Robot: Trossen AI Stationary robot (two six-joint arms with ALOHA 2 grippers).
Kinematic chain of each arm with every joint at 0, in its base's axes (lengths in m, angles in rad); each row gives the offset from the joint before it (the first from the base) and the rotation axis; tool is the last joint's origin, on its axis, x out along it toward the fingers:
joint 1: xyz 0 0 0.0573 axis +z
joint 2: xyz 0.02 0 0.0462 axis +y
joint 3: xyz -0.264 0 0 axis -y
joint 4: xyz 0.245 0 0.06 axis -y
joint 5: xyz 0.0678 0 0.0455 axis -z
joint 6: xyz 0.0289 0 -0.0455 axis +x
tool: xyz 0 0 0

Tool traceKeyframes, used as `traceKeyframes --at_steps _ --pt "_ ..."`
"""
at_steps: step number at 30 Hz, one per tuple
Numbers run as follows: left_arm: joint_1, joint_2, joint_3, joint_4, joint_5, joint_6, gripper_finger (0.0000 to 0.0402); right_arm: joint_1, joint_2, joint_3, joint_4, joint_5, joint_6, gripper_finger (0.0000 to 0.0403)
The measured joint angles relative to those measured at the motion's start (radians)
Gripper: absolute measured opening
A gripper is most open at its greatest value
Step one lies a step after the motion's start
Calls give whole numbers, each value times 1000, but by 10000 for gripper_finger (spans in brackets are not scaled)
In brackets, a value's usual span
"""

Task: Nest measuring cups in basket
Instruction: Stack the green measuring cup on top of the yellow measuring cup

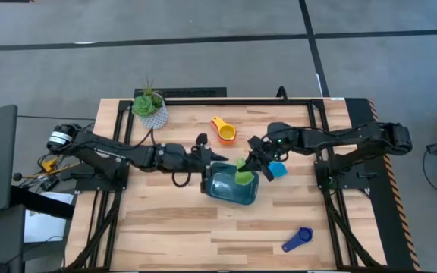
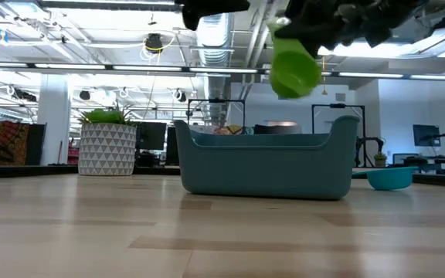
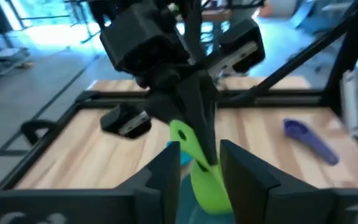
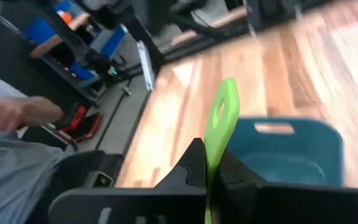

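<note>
The green measuring cup hangs above the teal basket, which stands near the middle of the table. My right gripper comes from the right and is shut on the cup's handle. My left gripper comes from the left and is open, its fingers still short of the cup's bowl. An orange cup lies behind the basket. A light blue cup lies at its right. A blue cup lies near the front right. My right gripper pinches the green cup's flat handle between its two shut fingers, with the handle's free end sticking out past them. The fingers slant down from the table's right side. The bowl hangs below them, clear of the basket. My left gripper's fingers are left of the bowl; they do not touch it.
A white patterned pot with a green plant stands at the far left of the table. A black frame runs along the table's far and side edges. Beyond the table's edge, the right wrist view shows a person's hand.
</note>
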Motion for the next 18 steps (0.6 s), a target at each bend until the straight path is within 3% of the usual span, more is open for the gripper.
traceKeyframes --at_steps 6,11,18 --pt "96 0 1 12 164 -80 150 40 13 1 35 4 -9 9" --pt "114 26 0 46 286 -103 169 53 13 3 52 21 -19 9" --pt "121 128 -1 133 323 -149 170 43 12 3 55 29 -21 9"
